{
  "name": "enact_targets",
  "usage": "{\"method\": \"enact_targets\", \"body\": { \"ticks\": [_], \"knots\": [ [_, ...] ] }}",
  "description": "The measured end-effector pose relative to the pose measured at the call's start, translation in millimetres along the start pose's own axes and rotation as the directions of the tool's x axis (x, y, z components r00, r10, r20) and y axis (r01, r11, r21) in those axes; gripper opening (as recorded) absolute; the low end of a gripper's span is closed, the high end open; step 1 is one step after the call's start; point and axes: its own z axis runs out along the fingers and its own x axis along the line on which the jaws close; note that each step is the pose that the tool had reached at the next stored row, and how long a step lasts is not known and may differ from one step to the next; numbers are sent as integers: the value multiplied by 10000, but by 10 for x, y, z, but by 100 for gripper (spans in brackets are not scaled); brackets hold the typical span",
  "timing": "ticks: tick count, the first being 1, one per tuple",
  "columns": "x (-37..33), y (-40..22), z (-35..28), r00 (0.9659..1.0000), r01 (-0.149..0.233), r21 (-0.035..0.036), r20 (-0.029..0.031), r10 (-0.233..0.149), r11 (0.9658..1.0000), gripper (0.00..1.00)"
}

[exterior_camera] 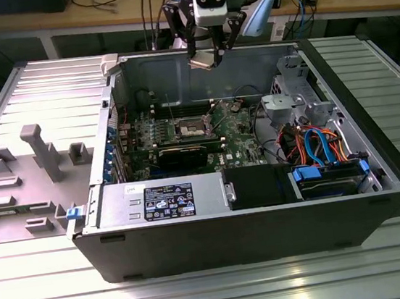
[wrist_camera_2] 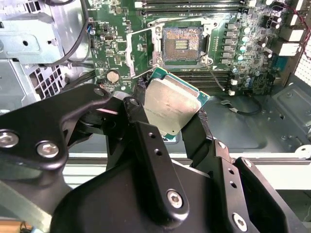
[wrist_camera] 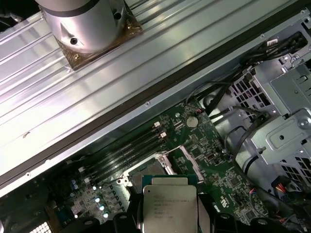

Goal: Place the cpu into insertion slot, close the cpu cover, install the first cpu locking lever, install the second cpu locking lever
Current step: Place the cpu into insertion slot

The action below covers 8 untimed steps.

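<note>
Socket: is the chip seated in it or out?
Out. The chip is clamped between the fingers above the board; the socket shows bare pins.

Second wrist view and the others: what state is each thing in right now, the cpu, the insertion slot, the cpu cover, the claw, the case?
cpu, gripped at its edges, held above the board, not seated.
insertion slot, empty, pin field exposed.
cpu cover, swung open beside the slot.
claw, shut on the cpu.
computer case, lying on its side, open on top.
</note>
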Motion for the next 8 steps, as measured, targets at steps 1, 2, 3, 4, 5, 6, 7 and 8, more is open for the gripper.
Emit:
{"method": "enact_targets", "body": {
  "ticks": [1, 2, 3, 4, 5, 6, 7, 8],
  "knots": [
    [0, 0, 1, 10000, -57, -1, 5, 57, 10000, 55],
    [0, 0, 1, 9999, -109, -2, 9, 109, 9999, 55],
    [0, 0, 2, 9998, -187, -4, 16, 187, 9998, 55],
    [0, 0, 3, 9997, -242, -5, 21, 242, 9997, 55],
    [0, 0, 4, 9993, -361, -8, 32, 361, 9993, 55],
    [0, 0, 5, 9990, -445, -10, 39, 445, 9990, 55],
    [0, -1, 5, 9987, -501, -11, 44, 501, 9987, 55],
    [0, 0, 5, 9986, -528, -12, 46, 528, 9986, 55]
  ]
}}
